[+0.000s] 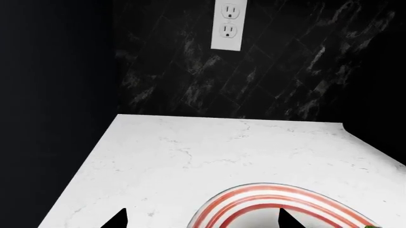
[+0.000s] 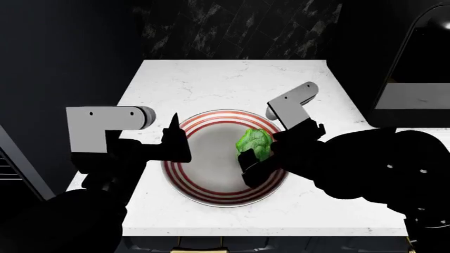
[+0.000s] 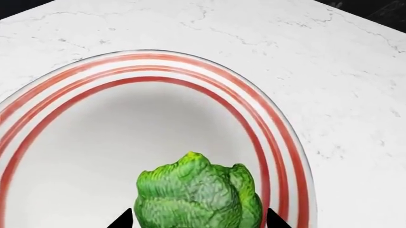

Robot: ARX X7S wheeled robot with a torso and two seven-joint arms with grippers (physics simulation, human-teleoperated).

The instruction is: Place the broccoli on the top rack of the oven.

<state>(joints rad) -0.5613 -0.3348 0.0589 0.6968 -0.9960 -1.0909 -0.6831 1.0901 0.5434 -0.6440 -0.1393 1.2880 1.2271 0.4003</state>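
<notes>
The broccoli is a bright green bumpy lump lying on the right part of the red-striped plate on the white counter. My right gripper is open, with a fingertip on each side of the broccoli. In the right wrist view a small gap shows on both sides. My left gripper is open and empty over the plate's left rim. The oven and its top rack cannot be made out in these views.
The white marble counter meets a black marbled wall with a white outlet. A dark appliance with a grey front stands at the counter's right. Thin pale lines show at the far left, below counter level.
</notes>
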